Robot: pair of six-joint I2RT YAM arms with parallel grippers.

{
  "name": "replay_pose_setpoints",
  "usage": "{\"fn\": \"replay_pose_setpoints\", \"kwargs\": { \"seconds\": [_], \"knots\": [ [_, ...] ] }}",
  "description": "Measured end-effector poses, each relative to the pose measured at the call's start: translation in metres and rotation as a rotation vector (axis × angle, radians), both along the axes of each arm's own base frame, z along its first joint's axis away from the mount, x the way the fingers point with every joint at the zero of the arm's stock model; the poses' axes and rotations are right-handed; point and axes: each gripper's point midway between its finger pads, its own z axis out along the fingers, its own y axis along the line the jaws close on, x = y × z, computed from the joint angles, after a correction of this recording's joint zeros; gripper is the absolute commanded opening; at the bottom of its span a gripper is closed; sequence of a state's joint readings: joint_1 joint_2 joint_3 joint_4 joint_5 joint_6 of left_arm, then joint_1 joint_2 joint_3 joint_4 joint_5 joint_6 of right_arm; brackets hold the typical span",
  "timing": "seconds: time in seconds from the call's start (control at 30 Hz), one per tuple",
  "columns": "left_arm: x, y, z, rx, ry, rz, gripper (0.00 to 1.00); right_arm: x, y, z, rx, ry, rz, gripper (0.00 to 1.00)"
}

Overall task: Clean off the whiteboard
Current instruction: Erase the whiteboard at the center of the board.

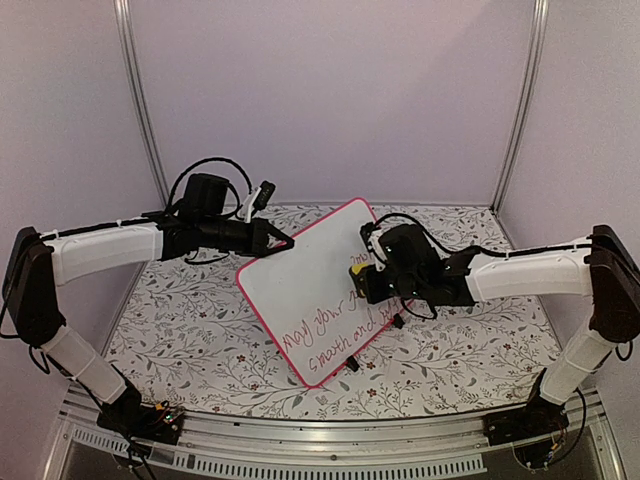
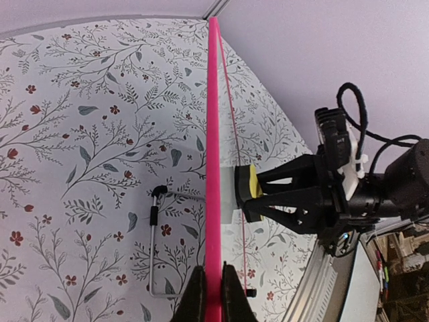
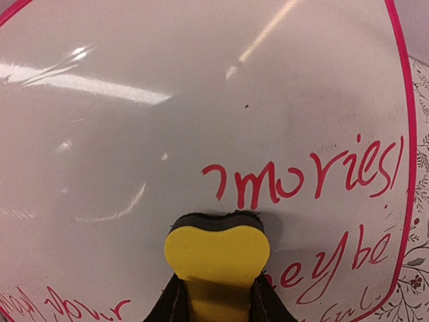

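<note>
Yellow eraser (image 3: 216, 258) clamped in right tool (image 3: 216, 302) against whiteboard (image 1: 300, 285); left tool (image 2: 213, 295) tight on its pink frame (image 2: 213, 134).

1. The whiteboard (image 3: 201, 134) face is smooth and glossy, mirroring light streaks; its pink frame (image 2: 213, 168) looks plastic.
2. The yellow eraser (image 3: 216, 258) looks matt, with a dark felt-like pad (image 3: 214, 220).
3. The floral table cover (image 2: 80, 168) is matt.

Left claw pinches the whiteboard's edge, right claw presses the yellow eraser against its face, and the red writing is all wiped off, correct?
Not quite. The red writing is not all wiped off: the right wrist view shows words beside and below the yellow eraser. The rest holds: left claw on the whiteboard edge, right claw pressing the eraser on it.
</note>
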State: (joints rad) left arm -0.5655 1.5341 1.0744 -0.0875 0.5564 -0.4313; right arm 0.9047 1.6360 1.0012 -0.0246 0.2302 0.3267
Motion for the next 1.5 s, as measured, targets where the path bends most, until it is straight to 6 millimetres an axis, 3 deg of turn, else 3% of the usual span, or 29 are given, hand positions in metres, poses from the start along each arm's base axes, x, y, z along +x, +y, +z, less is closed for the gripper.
{"fn": "replay_pose_setpoints", "kwargs": {
  "seconds": [0.2,0.7,1.07,1.5],
  "knots": [
    [0.0,0.0,0.0,0.001,0.0,0.002,0.0,0.004,0.003,0.005,-0.02,-0.003,0.004,0.26],
    [0.0,-0.001,0.001,-0.004,-0.004,-0.004,0.0,0.031,0.011,0.037,0.005,-0.077,-0.008,0.26],
    [0.0,0.0,-0.001,0.0,0.001,0.0,0.0,0.031,0.013,0.028,0.025,-0.067,0.01,0.26],
    [0.001,0.0,-0.001,0.002,0.002,0.002,0.0,0.012,-0.003,0.003,0.026,-0.016,0.015,0.26]
  ]
}}
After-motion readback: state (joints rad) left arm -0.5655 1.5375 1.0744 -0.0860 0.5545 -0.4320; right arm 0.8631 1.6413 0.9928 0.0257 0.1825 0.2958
